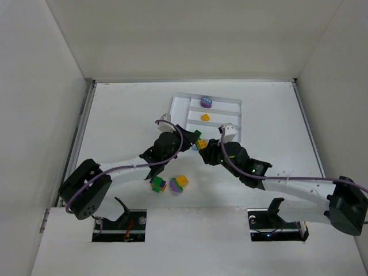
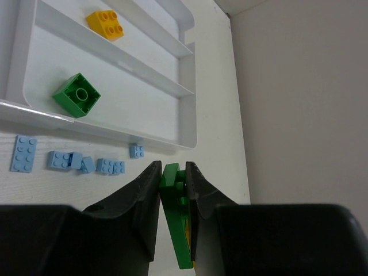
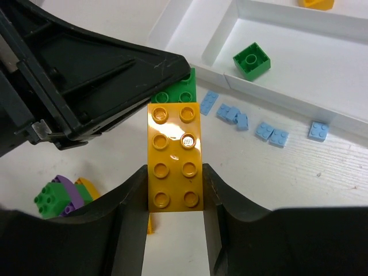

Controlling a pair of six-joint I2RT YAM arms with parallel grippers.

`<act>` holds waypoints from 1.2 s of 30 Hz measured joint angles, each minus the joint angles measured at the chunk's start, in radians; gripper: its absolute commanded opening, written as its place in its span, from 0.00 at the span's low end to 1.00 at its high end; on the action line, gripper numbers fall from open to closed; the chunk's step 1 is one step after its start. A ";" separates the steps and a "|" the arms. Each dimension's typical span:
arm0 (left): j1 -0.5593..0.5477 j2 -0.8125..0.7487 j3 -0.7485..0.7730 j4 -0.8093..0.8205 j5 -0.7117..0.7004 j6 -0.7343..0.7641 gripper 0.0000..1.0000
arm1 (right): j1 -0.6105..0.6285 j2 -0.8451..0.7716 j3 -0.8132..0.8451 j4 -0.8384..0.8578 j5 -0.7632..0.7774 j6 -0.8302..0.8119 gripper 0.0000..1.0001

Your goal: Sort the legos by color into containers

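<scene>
Top view: both arms meet mid-table (image 1: 126,115). The left one reaches in from 8 o'clock, the right from 4 o'clock.

Left gripper (image 2: 172,172): jaws pressed onto a green brick (image 2: 174,221), which stands edge-on between the fingers.

Right gripper (image 3: 174,171): jaws pinching the long sides of an orange brick (image 3: 174,158), studs facing its camera.

The green brick touches the orange brick's far end, at 12 o'clock in the right wrist view. Cannot tell whether the two are locked together.

Tray (image 1: 227,106): at 12 o'clock from the grippers, just beyond them.
- Green cube (image 2: 77,95) in the wide section nearest the grippers, tilted on a corner.
- Orange cube (image 2: 104,25) in the next narrow section.
- Purple piece (image 1: 206,102) in the section beyond that.

Blue plates (image 2: 63,159): several in a loose row on the table just outside the tray's near wall, at 5 o'clock from the left gripper.

Two more lie on the table at 7 o'clock from the grippers, well apart from the tray: a green-purple clump (image 1: 158,184) and, just beside it at 3 o'clock, an orange-purple clump (image 1: 179,183).
</scene>
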 measured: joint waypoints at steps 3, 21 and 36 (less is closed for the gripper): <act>0.007 -0.013 -0.019 0.036 0.005 -0.012 0.13 | -0.030 -0.023 0.000 0.003 -0.050 0.004 0.25; 0.069 -0.074 -0.114 -0.015 -0.029 0.013 0.14 | -0.373 0.357 0.276 0.034 -0.079 -0.005 0.27; 0.082 -0.116 -0.154 -0.011 -0.032 0.025 0.16 | -0.402 0.848 0.836 -0.277 -0.143 -0.198 0.31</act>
